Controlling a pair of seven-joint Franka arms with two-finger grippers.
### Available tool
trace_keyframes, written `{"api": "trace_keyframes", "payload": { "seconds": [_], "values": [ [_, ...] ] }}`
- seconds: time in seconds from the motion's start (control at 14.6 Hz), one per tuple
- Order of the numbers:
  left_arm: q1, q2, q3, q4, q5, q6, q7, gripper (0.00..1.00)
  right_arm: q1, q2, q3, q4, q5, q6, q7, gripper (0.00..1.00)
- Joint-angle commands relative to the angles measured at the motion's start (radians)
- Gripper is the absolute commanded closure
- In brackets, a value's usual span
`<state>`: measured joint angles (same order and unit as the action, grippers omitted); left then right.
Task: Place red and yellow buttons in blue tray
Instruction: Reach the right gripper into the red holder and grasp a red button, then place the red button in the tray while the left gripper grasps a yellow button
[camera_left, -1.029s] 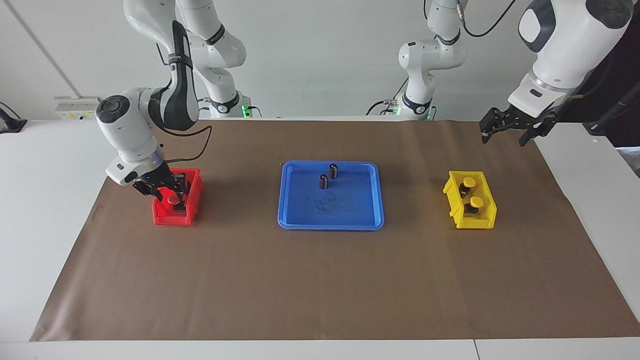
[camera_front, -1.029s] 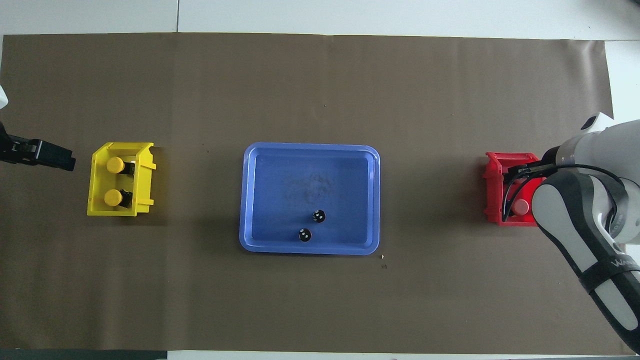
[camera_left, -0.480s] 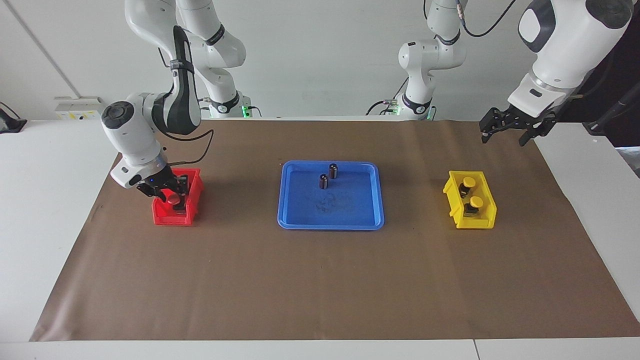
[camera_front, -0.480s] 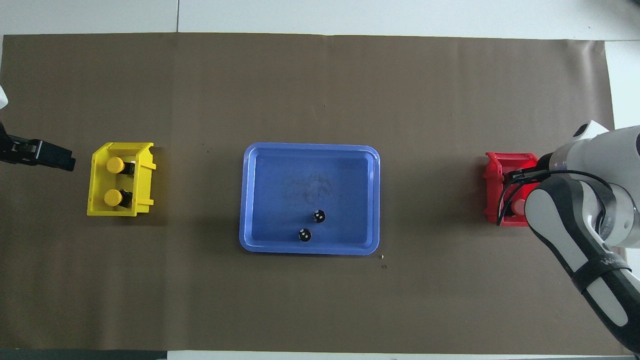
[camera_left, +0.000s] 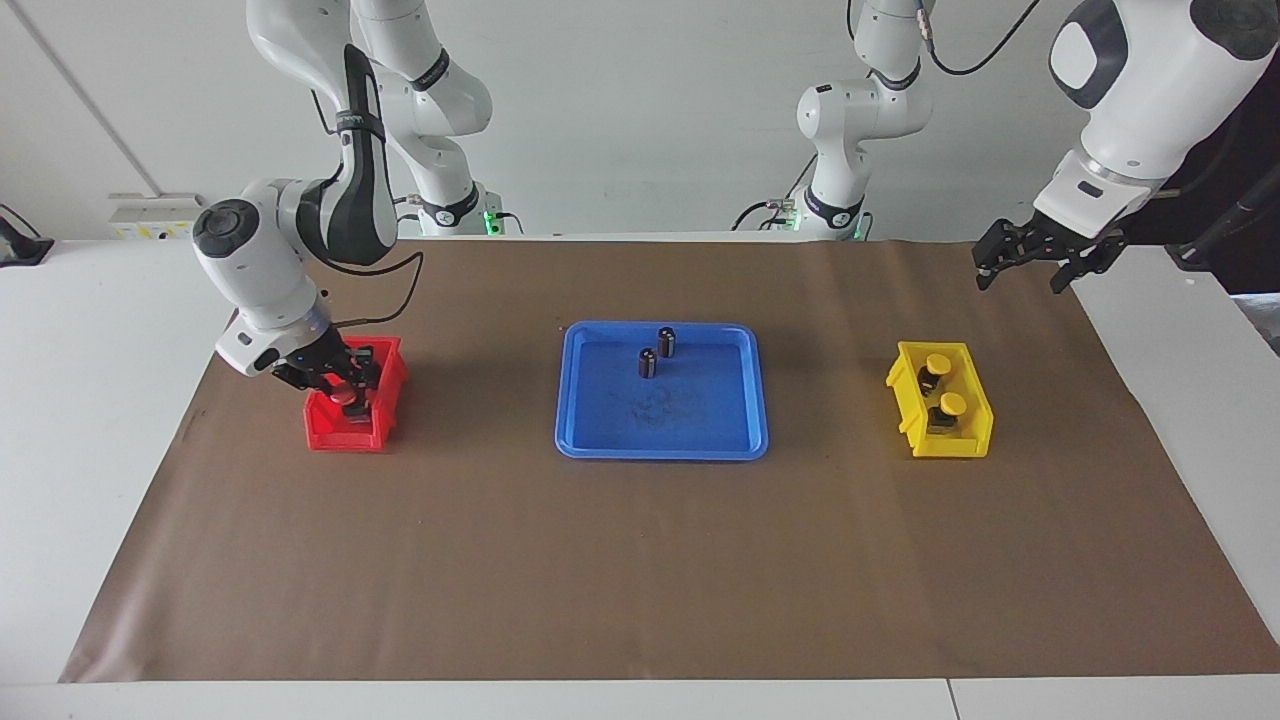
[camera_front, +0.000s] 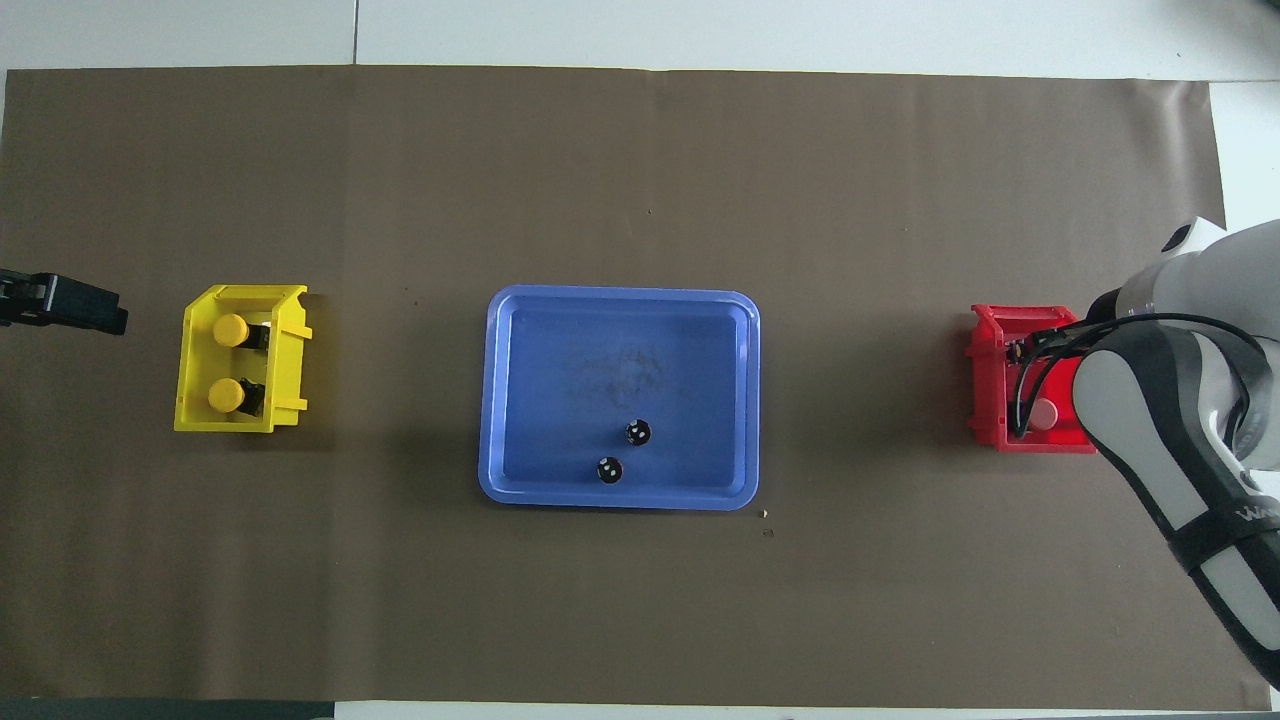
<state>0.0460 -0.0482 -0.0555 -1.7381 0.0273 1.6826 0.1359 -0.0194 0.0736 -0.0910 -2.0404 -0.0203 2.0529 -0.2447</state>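
**Right gripper down in the red bin, trays and bins in a row**

Down inside the red bin near the right arm's end of the table: right gripper, fingers either side of a red button, pink-red cap hidden in the overhead view; whether actually clamped on it, cannot tell. Second red button visible beside the arm.

Mid-table, on the brown paper: blue tray, holding only two dark cylinders close to the rim nearest the robots.

Toward the left arm's end: yellow bin with both yellow buttons sitting inside, one nearer the robots than the other.

Up over the paper's edge beside the yellow bin: left gripper, fingers spread, nothing held, moving.
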Motion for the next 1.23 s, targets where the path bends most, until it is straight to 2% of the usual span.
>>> {"api": "trace_keyframes", "payload": {
  "seconds": [0.0,0.14,0.27,0.48,0.69,1.03,1.1,1.17],
  "values": [
    [0.038,-0.03,-0.003,-0.156,0.014,0.173,-0.009,0.08,0.041,0.031,0.014,0.188,-0.049,-0.193,0.002,0.87],
    [0.037,0.0,-0.003,-0.243,0.013,0.308,-0.03,0.21,0.114,0.067,0.016,0.316,-0.047,-0.302,0.115,0.86],
    [0.02,0.049,-0.004,-0.284,0.013,0.402,-0.087,0.28,0.241,0.1,0.03,0.384,-0.032,-0.309,0.317,0.86],
    [0.018,0.083,-0.006,-0.348,0.013,0.497,-0.088,0.28,0.441,0.138,0.031,0.371,0.025,-0.151,0.635,0.87],
    [0.006,0.099,-0.006,-0.396,0.013,0.583,-0.105,0.28,0.599,0.222,0.031,0.388,0.03,-0.074,0.891,0.88],
    [-0.017,0.139,-0.006,-0.411,0.011,0.64,-0.131,0.29,0.68,0.333,0.031,0.373,0.022,0.061,1.01,0.83],
    [-0.017,0.148,-0.006,-0.416,0.011,0.657,-0.137,0.33,0.691,0.343,0.031,0.371,0.022,0.075,1.027,0.83],
    [-0.018,0.148,-0.006,-0.425,0.011,0.666,-0.16,0.72,0.7,0.351,0.031,0.37,0.023,0.076,1.03,0.83]
  ]
}}
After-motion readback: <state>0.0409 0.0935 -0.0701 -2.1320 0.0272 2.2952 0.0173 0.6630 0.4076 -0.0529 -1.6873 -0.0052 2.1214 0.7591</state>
